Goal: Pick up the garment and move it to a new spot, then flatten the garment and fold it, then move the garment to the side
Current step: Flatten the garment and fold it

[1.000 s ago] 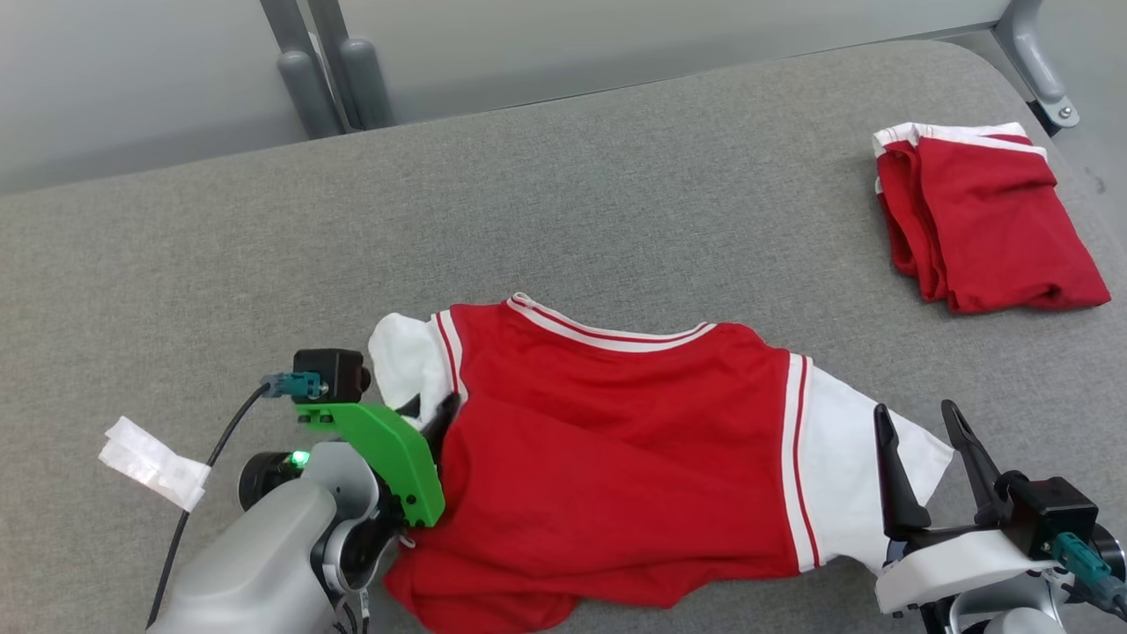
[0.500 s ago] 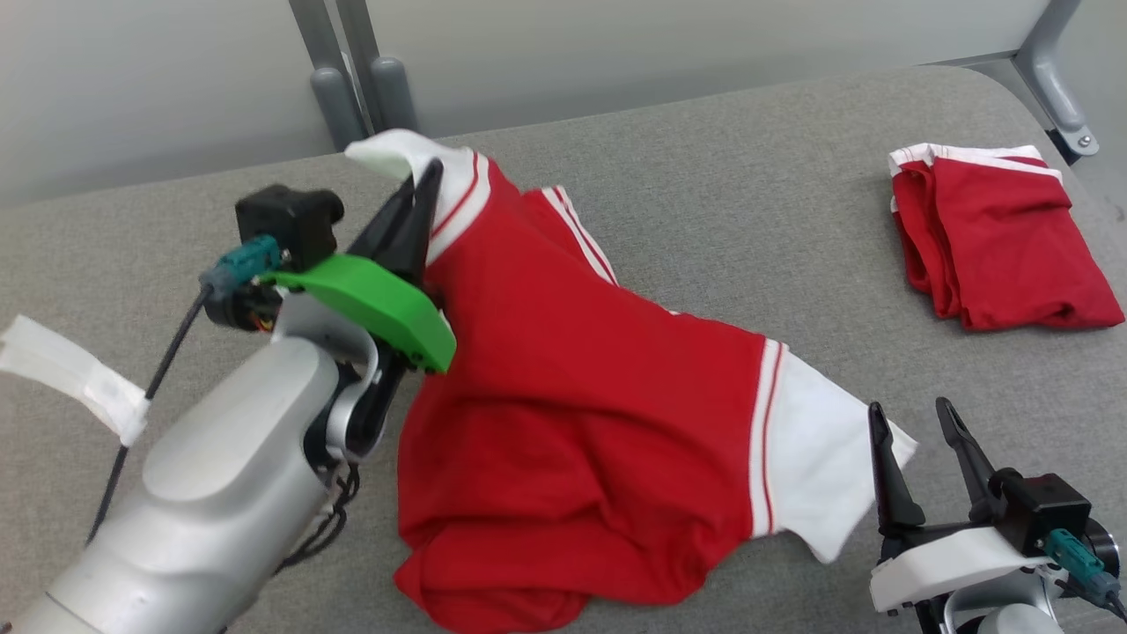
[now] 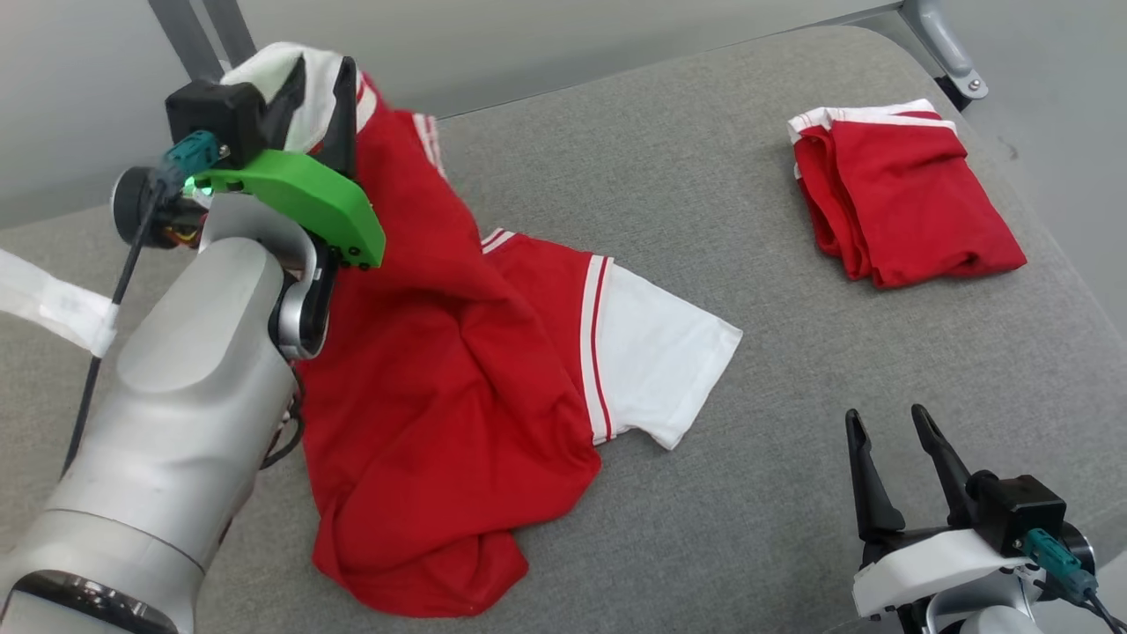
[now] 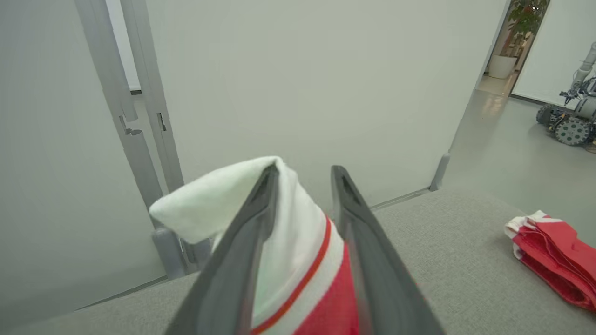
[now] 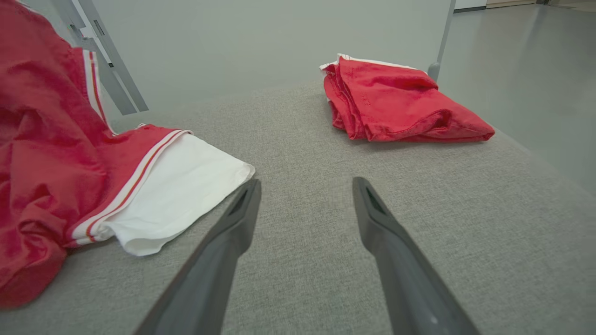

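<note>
The garment [image 3: 440, 352], a red shirt with white sleeves and striped trim, is half lifted off the grey table [image 3: 704, 132]. My left gripper [image 3: 324, 70] is raised at the far left with one white sleeve hanging from it. In the left wrist view that sleeve [image 4: 298, 260] drapes over the left finger and fills the gap lower down, while the tips of the left gripper [image 4: 305, 172] stand apart. The other sleeve and the body lie crumpled on the table [image 5: 46, 139]. My right gripper [image 3: 885, 414] is open and empty at the near right [image 5: 306, 184], short of the white sleeve.
A second red garment [image 3: 898, 194], folded, lies at the table's far right [image 5: 400, 102]. A white strip of tape [image 3: 53, 304] sits at the left edge. Grey frame posts [image 3: 194, 35] stand behind the table. Another wheeled robot [image 4: 572, 116] is across the room.
My left gripper shut on the white sleeve, lifted it up and away toward the far left, dragging the shirt along, then its jaws parted. The head camera shifted. The right gripper stayed open.
</note>
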Tool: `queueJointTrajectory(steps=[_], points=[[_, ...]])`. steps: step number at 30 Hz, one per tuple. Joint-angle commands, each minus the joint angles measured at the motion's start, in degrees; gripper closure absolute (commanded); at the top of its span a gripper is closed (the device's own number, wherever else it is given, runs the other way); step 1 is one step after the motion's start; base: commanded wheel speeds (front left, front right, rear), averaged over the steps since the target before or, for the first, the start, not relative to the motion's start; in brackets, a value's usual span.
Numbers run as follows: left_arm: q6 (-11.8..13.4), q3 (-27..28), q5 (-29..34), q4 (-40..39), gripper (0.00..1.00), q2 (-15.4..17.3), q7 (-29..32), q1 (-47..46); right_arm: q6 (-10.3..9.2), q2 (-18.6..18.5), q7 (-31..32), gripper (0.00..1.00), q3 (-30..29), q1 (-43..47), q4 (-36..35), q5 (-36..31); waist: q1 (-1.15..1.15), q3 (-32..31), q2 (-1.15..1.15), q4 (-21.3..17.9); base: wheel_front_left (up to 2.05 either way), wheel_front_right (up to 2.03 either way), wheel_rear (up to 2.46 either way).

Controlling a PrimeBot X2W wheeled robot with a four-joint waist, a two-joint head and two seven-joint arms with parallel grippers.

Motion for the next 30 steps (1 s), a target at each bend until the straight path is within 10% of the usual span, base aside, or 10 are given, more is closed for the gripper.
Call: queueJointTrajectory(steps=[1, 9, 17, 30], points=[[0.6, 1.9, 0.4, 0.7, 0.00, -0.6, -0.1, 2.2, 0.00, 0.1, 0.0, 0.00, -0.3, 0.3, -0.1, 0.2, 0.00, 0.3, 0.00, -0.3, 0.00, 0.00, 0.00], [0.8, 7.1, -0.4, 3.2, 0.00, -2.1, -0.2, 13.6, 0.00, 0.2, 0.0, 0.00, -2.3, 2.3, -0.6, -0.3, 0.00, -1.2, 0.00, 4.8, 0.00, 0.00, 0.00], [3.8, 8.2, -2.9, -10.5, 0.00, -1.8, 1.3, 33.1, 0.00, 0.3, 0.0, 0.00, -3.6, 4.6, -0.6, -0.5, 0.00, -4.8, 0.00, 9.1, 0.00, 0.00, 0.00], [15.4, 3.8, -5.6, -42.0, 0.00, 3.2, 11.0, 55.7, 0.00, 0.4, 0.0, 0.00, -4.2, 5.5, -1.7, -0.3, 0.00, -4.0, 0.00, 12.7, 0.00, 0.00, 0.00]])
